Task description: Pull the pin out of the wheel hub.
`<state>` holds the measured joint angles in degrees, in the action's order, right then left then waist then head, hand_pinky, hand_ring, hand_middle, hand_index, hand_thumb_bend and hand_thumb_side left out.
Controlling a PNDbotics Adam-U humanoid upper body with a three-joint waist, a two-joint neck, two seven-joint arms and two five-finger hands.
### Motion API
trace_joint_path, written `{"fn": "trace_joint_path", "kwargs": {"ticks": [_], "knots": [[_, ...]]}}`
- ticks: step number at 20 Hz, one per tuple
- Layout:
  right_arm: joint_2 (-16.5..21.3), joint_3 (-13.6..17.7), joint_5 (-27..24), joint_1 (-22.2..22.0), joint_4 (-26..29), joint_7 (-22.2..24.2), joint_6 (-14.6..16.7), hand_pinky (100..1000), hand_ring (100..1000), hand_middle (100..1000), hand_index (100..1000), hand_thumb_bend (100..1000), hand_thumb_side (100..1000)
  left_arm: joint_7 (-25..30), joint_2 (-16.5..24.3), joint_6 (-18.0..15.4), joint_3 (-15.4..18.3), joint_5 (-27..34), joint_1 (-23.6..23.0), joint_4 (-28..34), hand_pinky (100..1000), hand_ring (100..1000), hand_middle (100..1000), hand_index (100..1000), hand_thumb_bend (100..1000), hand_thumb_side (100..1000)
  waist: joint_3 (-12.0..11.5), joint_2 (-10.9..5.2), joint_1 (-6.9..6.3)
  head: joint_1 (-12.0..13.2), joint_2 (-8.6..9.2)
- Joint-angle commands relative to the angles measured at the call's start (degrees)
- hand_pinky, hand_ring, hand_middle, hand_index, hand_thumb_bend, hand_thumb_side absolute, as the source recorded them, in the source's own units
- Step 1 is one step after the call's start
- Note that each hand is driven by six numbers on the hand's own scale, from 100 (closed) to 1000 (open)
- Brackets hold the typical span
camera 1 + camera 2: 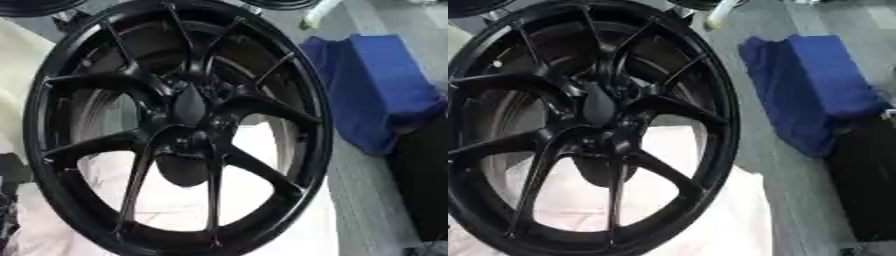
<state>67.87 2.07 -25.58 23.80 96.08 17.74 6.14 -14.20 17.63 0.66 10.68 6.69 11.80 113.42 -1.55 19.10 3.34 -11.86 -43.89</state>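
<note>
Both head views look steeply down from very close, the black wheel filling most of each frame. They share nearly everything (the right eye sits the wheel further left), including the blue cloth at upper right on the grey floor.

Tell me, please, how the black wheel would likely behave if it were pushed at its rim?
The wheel looks rigid: thick spokes and a solid rim, so it should not flex. It seems tilted rather than lying flat, so a push might tip or roll it. The white sheet beneath may let it slide. The blue cloth alongside might stop it.
</note>
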Motion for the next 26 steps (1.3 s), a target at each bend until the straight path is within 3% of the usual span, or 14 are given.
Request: {"fn": "trace_joint_path", "kwargs": {"ticks": [1, 3, 5, 7, 9, 11, 16, 17, 19, 20, 22, 26], "knots": [[0.4, 5.5, 2.0, -2.4, -4.3, -2.9, 0.1, 765, 607, 413, 438, 100, 100, -0.7, 0.4, 0.0, 0.9, -0.8, 0.0, 1.2, 966, 521, 523, 747, 373, 708, 0.8, -0.78, -0.24, 1.3, 1.15], [-1.6, 8.3, 3.7, -5.3, -7.1, -4.6, -0.4, 776, 648, 487, 514, 126, 100, -1.0, 0.3, -0.1, 1.1, -1.0, -0.1, 1.2, 966, 520, 523, 747, 372, 708, 1.4, -0.63, -0.50, 1.9, 1.61], [-3.8, 11.2, 5.5, -8.2, -10.0, -6.4, -0.5, 809, 728, 616, 641, 269, 100, -1.1, 0.3, -0.1, 1.1, -1.0, 0.0, 1.2, 966, 520, 523, 747, 372, 708, 1.6, -0.42, -0.74, 2.0, 2.02], [-5.9, 14.1, 7.3, -11.1, -11.8, -8.2, 0.2, 849, 799, 772, 765, 448, 400, -1.0, 0.2, -0.2, 0.9, -1.1, 0.2, 1.2, 966, 520, 523, 748, 372, 708, 1.4, -0.20, -0.93, 1.8, 2.34], [-8.2, 17.0, 9.0, -14.0, -11.2, -9.9, -0.2, 872, 838, 832, 818, 360, 635, -0.8, 0.2, -0.3, 0.7, -1.1, 0.4, 1.2, 967, 520, 523, 748, 371, 709, 1.1, -0.02, -1.14, 1.5, 2.70], [-10.3, 19.7, 10.4, -16.7, -9.2, -11.6, -0.8, 884, 850, 854, 830, 307, 999, -0.6, 0.0, -0.3, 0.6, -1.0, 0.5, 1.2, 967, 520, 523, 748, 372, 709, 0.8, 0.07, -1.38, 1.1, 2.94], [-13.7, 24.0, 7.5, -23.0, -2.2, -16.0, -0.2, 881, 820, 814, 782, 100, 1000, 0.0, -0.2, -0.4, 0.1, -0.8, 0.7, 1.2, 967, 520, 523, 749, 371, 708, -0.2, -0.04, -1.86, 0.0, 3.00], [-14.1, 24.3, 6.6, -23.4, -0.9, -16.9, -0.3, 870, 795, 778, 748, 100, 992, 0.1, -0.2, -0.4, 0.0, -0.8, 0.6, 1.2, 967, 520, 522, 749, 371, 708, -0.3, -0.05, -1.93, -0.1, 2.99], [-14.5, 24.2, 4.4, -23.7, 1.5, -20.8, -0.4, 835, 730, 682, 681, 100, 702, 0.2, -0.3, -0.4, 0.0, -0.8, 0.7, 1.2, 967, 520, 523, 749, 371, 708, -0.4, -0.05, -2.01, -0.3, 3.02], [-14.5, 22.9, 2.9, -23.9, 3.5, -25.9, -0.4, 825, 702, 646, 660, 100, 607, 0.3, -0.3, -0.4, 0.0, -0.7, 0.7, 1.2, 967, 520, 523, 749, 371, 708, -0.5, -0.03, -2.02, -0.4, 3.07], [-14.8, 20.2, 0.8, -24.3, 8.0, -33.7, -0.6, 818, 678, 616, 632, 101, 543, 0.4, -0.4, -0.4, -0.1, -0.6, 0.8, 1.2, 967, 520, 523, 749, 371, 708, -0.6, -0.01, -2.04, -0.6, 3.19], [-16.1, 17.2, -0.8, -24.0, 15.9, -38.4, -1.6, 820, 653, 592, 607, 109, 482, 0.6, -0.4, -0.5, -0.3, -0.5, 1.0, 1.2, 967, 520, 522, 748, 370, 707, -0.7, 0.05, -2.14, -0.7, 3.45]]}}
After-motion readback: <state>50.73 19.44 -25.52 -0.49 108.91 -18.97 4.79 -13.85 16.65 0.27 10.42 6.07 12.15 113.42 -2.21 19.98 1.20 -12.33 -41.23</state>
